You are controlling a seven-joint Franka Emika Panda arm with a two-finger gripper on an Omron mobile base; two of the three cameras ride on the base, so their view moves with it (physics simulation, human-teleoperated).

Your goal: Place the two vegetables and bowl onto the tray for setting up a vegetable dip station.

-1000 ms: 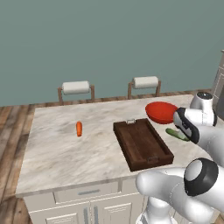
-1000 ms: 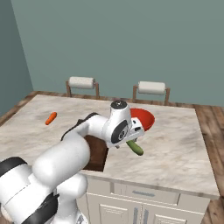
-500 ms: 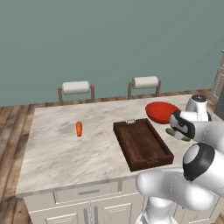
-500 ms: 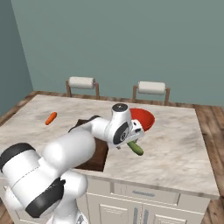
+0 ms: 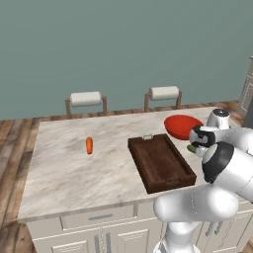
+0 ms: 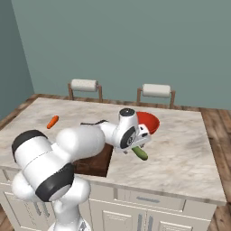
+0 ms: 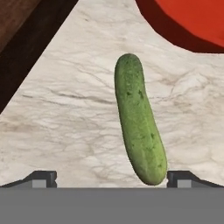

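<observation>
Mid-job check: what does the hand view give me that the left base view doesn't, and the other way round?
Hand view alone: the whole cucumber lying free on the marble, between the open fingertips, with clear counter all round it.
Left base view alone: the carrot far off on the counter's left, the full empty tray with its handles, and two stools behind.
Both: the red bowl, the tray's edge and the marble counter.
</observation>
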